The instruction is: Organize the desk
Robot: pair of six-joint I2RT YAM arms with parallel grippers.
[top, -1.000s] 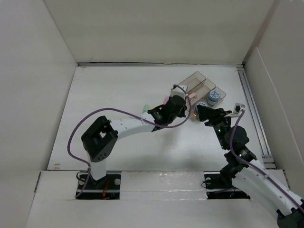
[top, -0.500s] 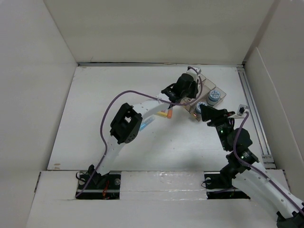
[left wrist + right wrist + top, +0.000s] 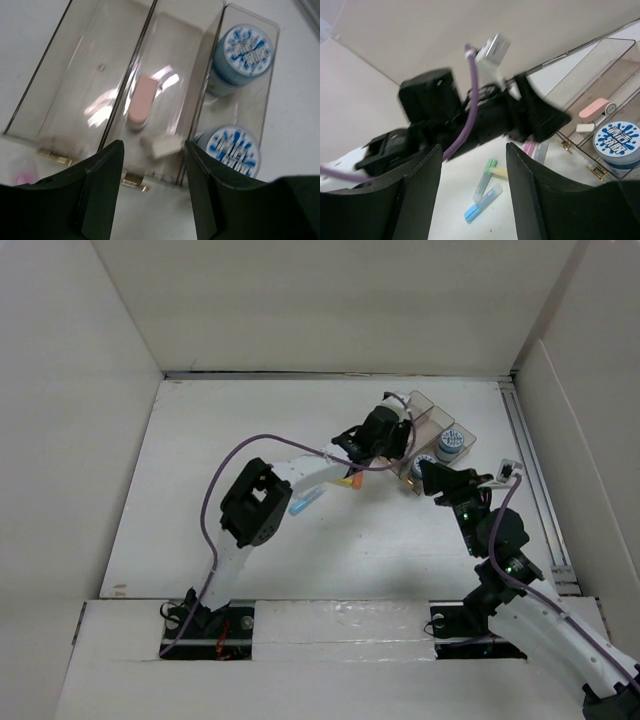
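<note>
The white desk [image 3: 200,490] holds a clear three-compartment tray [image 3: 432,412] at the back right. My left gripper [image 3: 152,167] hovers open over the tray's near end with nothing between its fingers. Just beyond it, in the middle compartment, lie a small white eraser [image 3: 162,146], blurred, and a pink eraser [image 3: 141,99]. Two blue-lidded jars [image 3: 247,47] [image 3: 231,149] fill the right compartment. The left compartment is bare. My right gripper [image 3: 472,155] stands open and empty beside the tray's near corner, above the desk.
Green [image 3: 485,179], yellow [image 3: 498,173] and blue [image 3: 482,204] highlighters lie loose on the desk left of the tray, a pink one [image 3: 530,148] close to it. The left arm [image 3: 485,115] stretches across in front of the right gripper. White wall panels surround the desk.
The left arm shifted sideways and down a little at the tray, then its shut gripper opened; the white eraser now lies in the middle compartment. The right arm barely moved.
</note>
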